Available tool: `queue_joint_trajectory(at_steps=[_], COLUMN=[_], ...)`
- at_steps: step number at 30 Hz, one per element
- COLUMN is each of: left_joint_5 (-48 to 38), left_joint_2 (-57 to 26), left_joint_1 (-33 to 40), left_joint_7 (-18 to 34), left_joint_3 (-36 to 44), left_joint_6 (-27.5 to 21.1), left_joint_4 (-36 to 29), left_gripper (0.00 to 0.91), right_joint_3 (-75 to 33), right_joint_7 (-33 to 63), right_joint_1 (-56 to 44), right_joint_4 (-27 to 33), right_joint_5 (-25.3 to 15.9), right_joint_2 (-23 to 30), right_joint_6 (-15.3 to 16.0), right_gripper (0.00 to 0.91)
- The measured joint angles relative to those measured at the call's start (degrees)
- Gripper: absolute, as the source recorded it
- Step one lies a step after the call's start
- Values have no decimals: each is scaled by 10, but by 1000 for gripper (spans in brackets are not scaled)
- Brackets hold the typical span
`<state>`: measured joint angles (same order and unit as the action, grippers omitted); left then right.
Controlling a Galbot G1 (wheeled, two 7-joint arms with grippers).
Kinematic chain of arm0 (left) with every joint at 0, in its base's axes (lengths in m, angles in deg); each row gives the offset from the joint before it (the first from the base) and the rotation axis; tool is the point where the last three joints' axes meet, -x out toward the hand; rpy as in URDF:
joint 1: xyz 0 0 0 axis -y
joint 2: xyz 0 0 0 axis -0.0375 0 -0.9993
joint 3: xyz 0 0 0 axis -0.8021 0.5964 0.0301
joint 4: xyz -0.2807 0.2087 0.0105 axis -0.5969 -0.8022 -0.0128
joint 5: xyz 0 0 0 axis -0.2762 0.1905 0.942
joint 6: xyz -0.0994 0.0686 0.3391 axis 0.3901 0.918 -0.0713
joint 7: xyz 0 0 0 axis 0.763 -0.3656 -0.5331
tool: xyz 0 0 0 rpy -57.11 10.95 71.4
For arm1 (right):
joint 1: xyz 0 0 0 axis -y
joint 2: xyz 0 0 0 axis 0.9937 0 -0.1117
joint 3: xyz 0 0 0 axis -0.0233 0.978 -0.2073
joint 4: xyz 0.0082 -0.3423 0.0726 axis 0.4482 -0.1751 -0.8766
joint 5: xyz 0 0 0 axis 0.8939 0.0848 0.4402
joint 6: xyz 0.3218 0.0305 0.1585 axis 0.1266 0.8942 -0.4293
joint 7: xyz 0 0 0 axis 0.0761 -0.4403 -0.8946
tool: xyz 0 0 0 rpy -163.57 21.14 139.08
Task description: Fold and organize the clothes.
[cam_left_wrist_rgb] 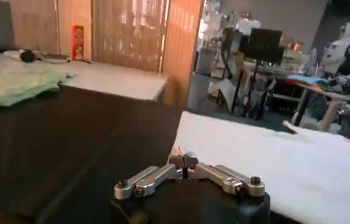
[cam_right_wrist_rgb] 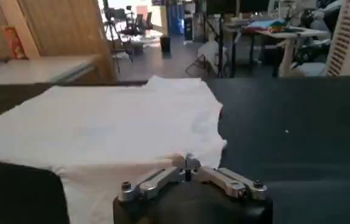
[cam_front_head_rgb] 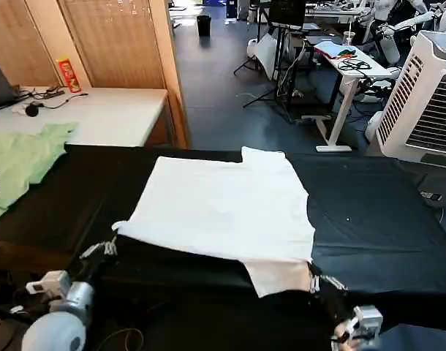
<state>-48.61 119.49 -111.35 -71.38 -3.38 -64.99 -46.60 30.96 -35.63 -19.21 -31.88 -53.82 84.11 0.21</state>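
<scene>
Both grippers pinch the white T-shirt (cam_front_head_rgb: 227, 208): left gripper (cam_front_head_rgb: 115, 243) closed on its near-left corner, right gripper (cam_front_head_rgb: 313, 278) closed on its near-right edge. It lies spread flat across the black desk (cam_front_head_rgb: 376, 219), mid-desk, a sleeve toward the far side.

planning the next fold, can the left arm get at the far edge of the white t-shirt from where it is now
Probably yes. The left gripper, jaws shut on the near left corner of the plain white cotton T-shirt, has only flat shirt and bare black table ahead; the light green garment lies off to the side.
</scene>
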Motion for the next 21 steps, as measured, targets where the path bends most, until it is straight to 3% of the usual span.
queue_joint_trajectory(at_steps=[12,21], left_joint_5=[32,49], left_joint_2=[-9,-13], left_joint_1=[96,154], left_joint_7=[2,0], left_joint_3=[34,59], left_joint_6=[1,4], left_joint_4=[85,141], left_gripper=[0,0], right_joint_3=[51,84], right_joint_7=[-1,-6], right_joint_1=[160,233], right_joint_4=[132,203], right_joint_5=[2,3], right_joint_2=[-57,-65], right_joint_6=[5,0], right_gripper=[39,49])
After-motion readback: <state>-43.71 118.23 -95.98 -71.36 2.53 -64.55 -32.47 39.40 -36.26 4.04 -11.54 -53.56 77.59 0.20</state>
